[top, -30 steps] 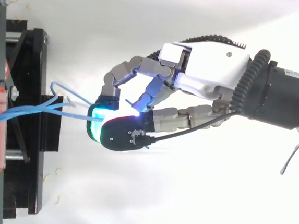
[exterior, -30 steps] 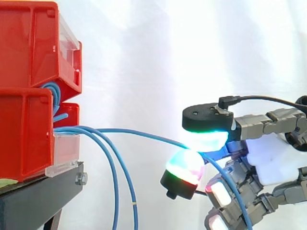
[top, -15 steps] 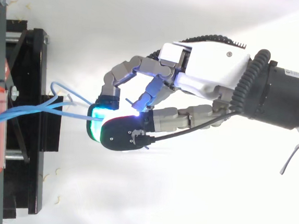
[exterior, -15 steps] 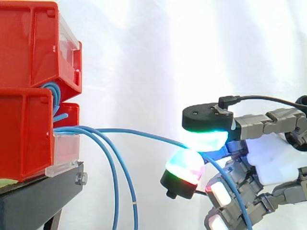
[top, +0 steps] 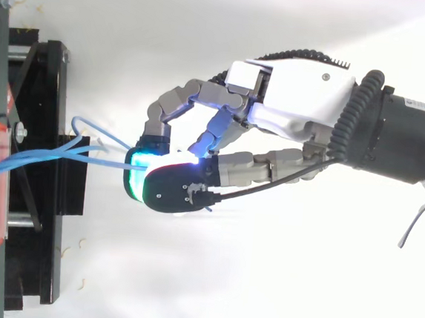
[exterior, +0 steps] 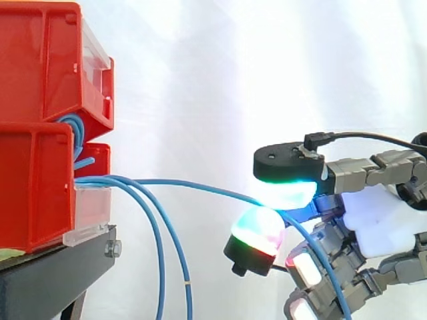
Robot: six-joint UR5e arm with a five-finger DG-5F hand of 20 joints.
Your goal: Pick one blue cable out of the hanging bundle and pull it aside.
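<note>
At the left of the side view, two red bins sit stacked on a black stand, in front of a white curtain. A bundle of thin blue cables comes out from between the bins. Two hanging cables curve over and droop straight down just beside the stand.

One blue cable leaves the same spot. It runs nearly level to the right, well apart from the drooping pair. It ends up pinched in the robot hand, which comes in from the right edge. The fingers are closed on this cable. It is squeezed between two glowing pads, a cyan-green one above and a green-and-red one below. Past the pinch, the cable drops away in front of the lower fingers and out of the bottom of the view.

From above, the stand is again at the left. The blue cable crosses open space to the hand, whose curled fingers meet over it.

The cable looks light, thin and limp, with a smooth jacket. It will probably follow any pull without resistance, but it could slide through a loose pinch. The present hold, partway along its length and clear of the other cables, seems a sensible place. A firm grip there should let it be drawn aside without dragging the rest.
</note>
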